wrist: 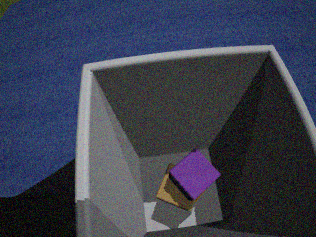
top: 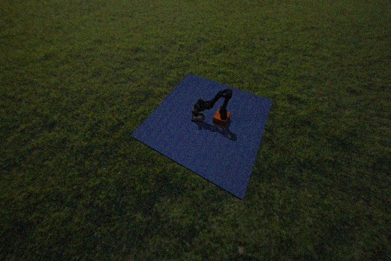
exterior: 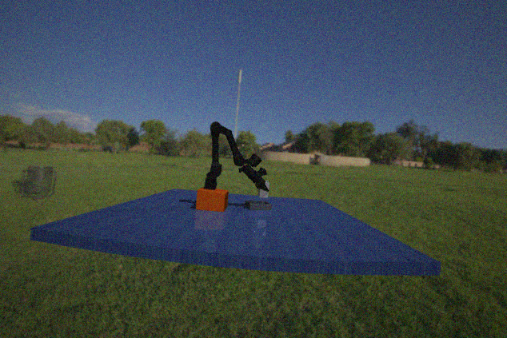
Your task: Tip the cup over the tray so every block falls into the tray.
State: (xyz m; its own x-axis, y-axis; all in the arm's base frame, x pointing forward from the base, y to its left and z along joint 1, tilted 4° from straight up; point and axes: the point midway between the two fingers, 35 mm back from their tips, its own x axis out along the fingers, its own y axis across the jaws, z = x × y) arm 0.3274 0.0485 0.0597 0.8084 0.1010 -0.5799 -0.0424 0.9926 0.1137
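Just below the gripper: a shallow gray tray (top: 198, 118) (exterior: 257, 205) sits on the blue table (top: 205, 147) (exterior: 245, 244) (wrist: 40, 99), its interior too dark and small to read for contents.
Back from the gripper, at the arm's foot: an orange base (top: 216, 118) (exterior: 212, 200) stands beside the tray, apart from it.
Above and behind the gripper: the black arm (top: 218, 97) (exterior: 214, 145) bends high at its elbow and slants down toward the tray, casting a shadow across the table.
Far beyond the gripper: grass (top: 94, 173) (exterior: 122, 293) surrounds the table; trees (exterior: 356, 140), a pale wall (exterior: 294, 157) and a tall pole (exterior: 238, 101) line the background.
In the way: nothing seen between cup and tray in the exterior view, where a narrow gap appears to separate them.
Gripper (top: 195, 113) (exterior: 265, 187): fingers partly spread, clenched on the pale cup (exterior: 263, 193) (wrist: 83, 139), slanting downward; the fingertips' exact contact is too small to make out.
Cup: held near upright over the tray, mouth up, its outline obscure from the top.
Inside the cup: a purple block (wrist: 195, 174) rests against a tan block (wrist: 166, 194) near the bottom, a bright patch of light beside them; any further blocks beneath cannot be told.
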